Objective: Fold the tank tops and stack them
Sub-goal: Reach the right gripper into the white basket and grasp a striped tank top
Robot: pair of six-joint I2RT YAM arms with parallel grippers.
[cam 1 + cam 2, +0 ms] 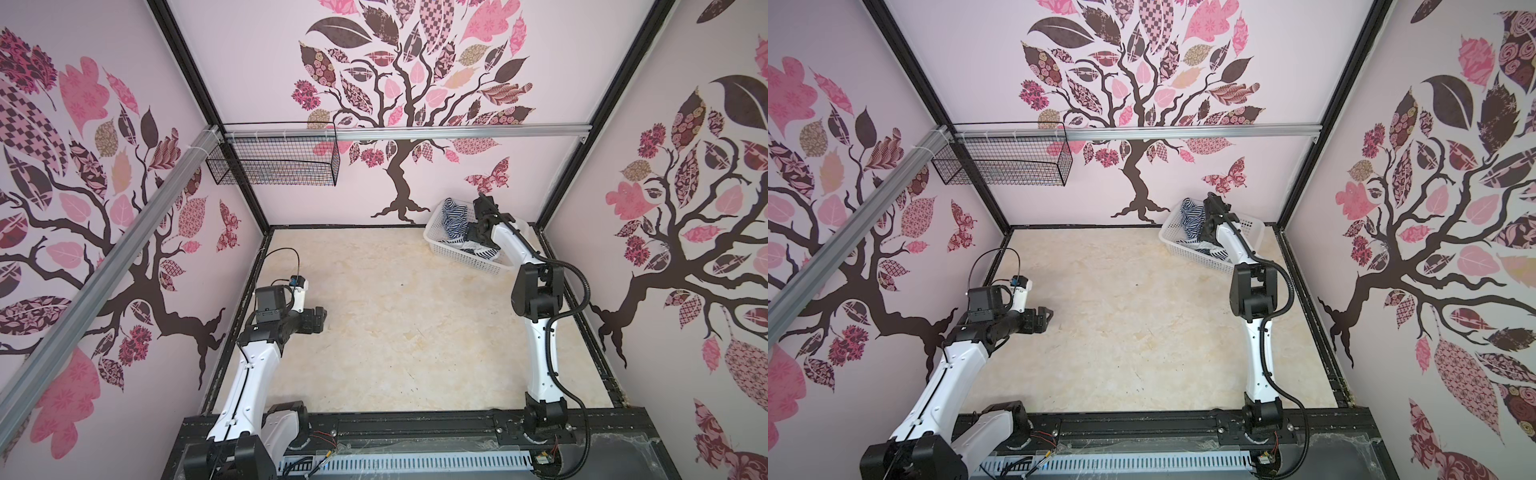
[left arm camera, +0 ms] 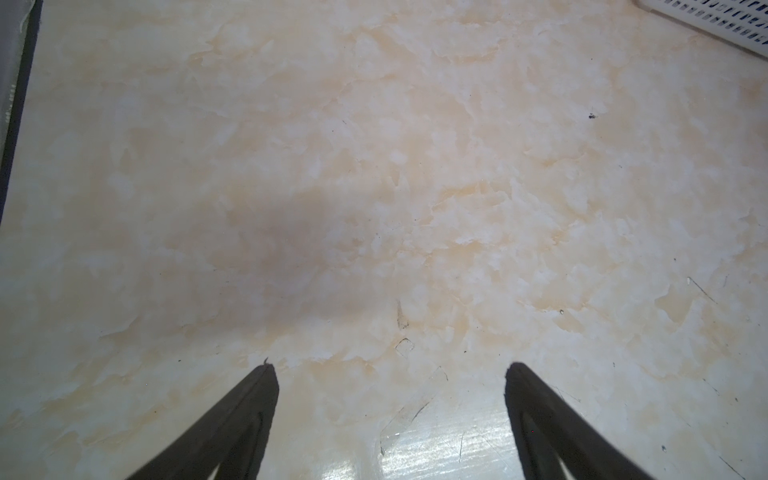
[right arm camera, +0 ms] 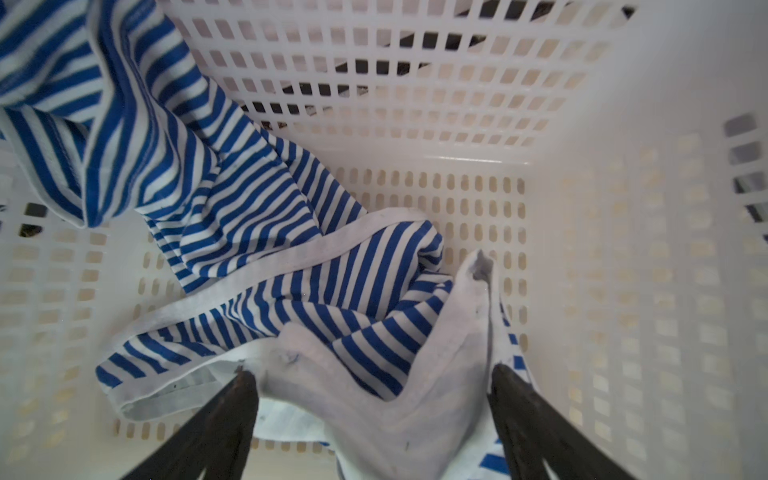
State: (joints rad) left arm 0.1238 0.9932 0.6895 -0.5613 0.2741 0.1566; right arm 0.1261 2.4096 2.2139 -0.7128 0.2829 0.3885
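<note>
The right claw (image 3: 372, 372) stands wide open inside the basket (image 3: 436, 83), gripping nothing. A white-edged bunch of the tank tops (image 3: 257, 199) lies between its jaws, the rest ahead of it. To pick well, it should probably sink onto that bunch and close on one top only. The left claw (image 2: 390, 366) hangs open and empty over bare surface (image 2: 374, 166). Only the right wrist view shows cloth between the jaws; in both top views the right arm (image 1: 513, 245) hides it.

- I saw a cream, marble-patterned table (image 1: 395, 332), framed in black along its edges.
- One white perforated basket (image 1: 457, 252) stood directly on it, in the far right corner.
- I noticed small dark specks and scratches on the surface.
</note>
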